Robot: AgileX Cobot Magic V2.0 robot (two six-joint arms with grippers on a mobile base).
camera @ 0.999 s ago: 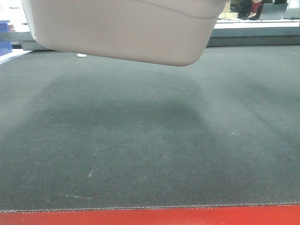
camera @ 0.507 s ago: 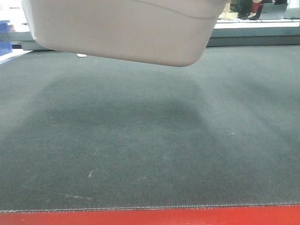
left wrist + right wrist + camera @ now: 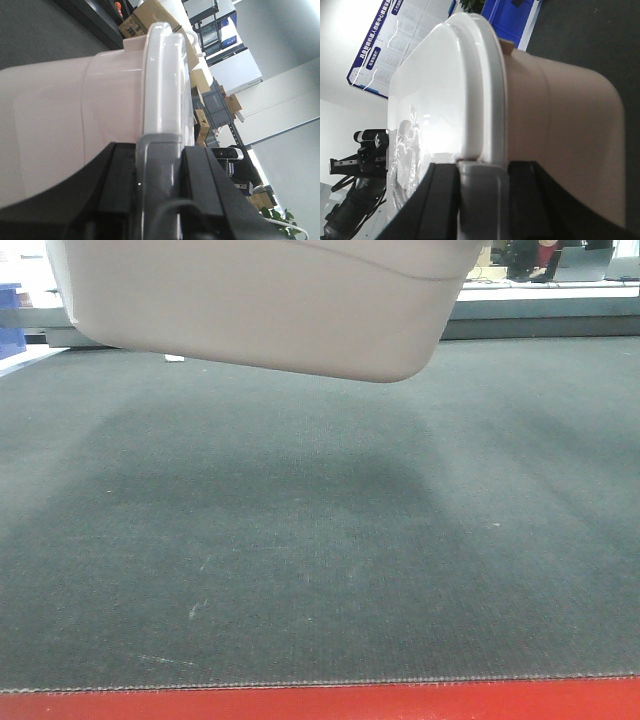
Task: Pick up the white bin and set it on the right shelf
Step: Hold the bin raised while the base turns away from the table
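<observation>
**Bench** (image 3: 320, 570): dark woven mat with a red front edge. It is filling the front view and taking the load's broad shadow.

**White bin** (image 3: 260, 300): you are holding it in the air, its base well apart from the mat and sloping down toward the right of the front view.
- Risk: only two narrow grips at the rim are bearing it. If one arm is leading the other while you are swinging toward the right shelf, the bin is likely to twist and slide out.
- Risk: the tilt is loading the lower side harder.
- Risk: no view is showing the shelf, so you are judging rail clearance blind.

**Lid** (image 3: 435, 100): whiter, glossy and seated on the bin. Its edge is running straight into both grips, so a hard pull could be lifting the lid rather than the tub.

**Left gripper** (image 3: 159, 155): the jaws are clamping the bin's rim, black fingers (image 3: 120, 180) pressing either side and the tub wall bulging away to one side.

**Right gripper** (image 3: 482, 172): likewise closed on the opposite rim, with the lid on one side and the beige wall on the other.

**Blue crate** (image 3: 515, 20): standing beyond the bin, apart from it.
</observation>
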